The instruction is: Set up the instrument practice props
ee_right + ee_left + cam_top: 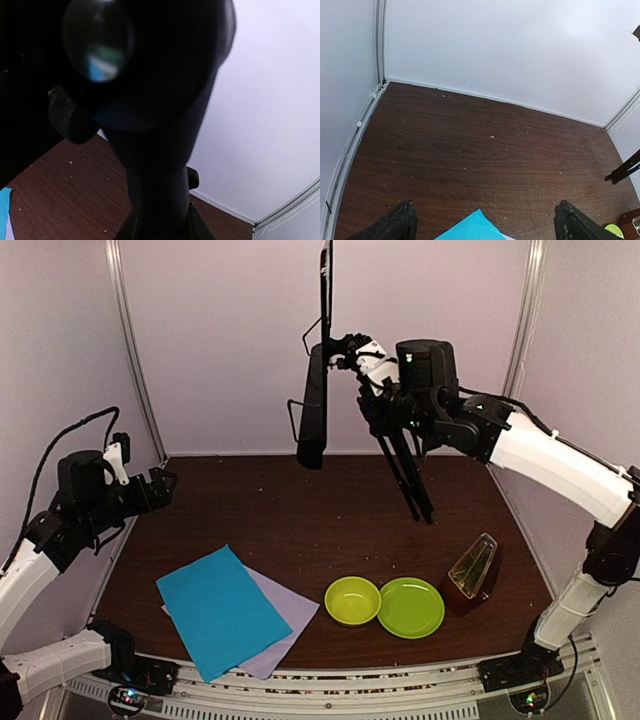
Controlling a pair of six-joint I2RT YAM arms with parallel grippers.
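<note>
The black music stand (313,410) is up in the air at the back, its desk edge-on and its folded tripod legs (410,480) slanting down toward the table. Whether the leg tips (622,172) touch the wood I cannot tell. My right gripper (365,365) is shut on the stand's stem, which fills the right wrist view as a dark shaft (155,165). My left gripper (487,222) hangs open and empty over the table's left side, just behind a corner of the cyan sheet (472,230). The cyan sheet (222,608) overlaps the lilac sheet (290,610) at front left. The brown metronome (473,570) stands at front right.
A lime-green bowl (352,600) and a lime-green plate (411,607) sit side by side near the front edge, between the sheets and the metronome. White walls close in the back and both sides.
</note>
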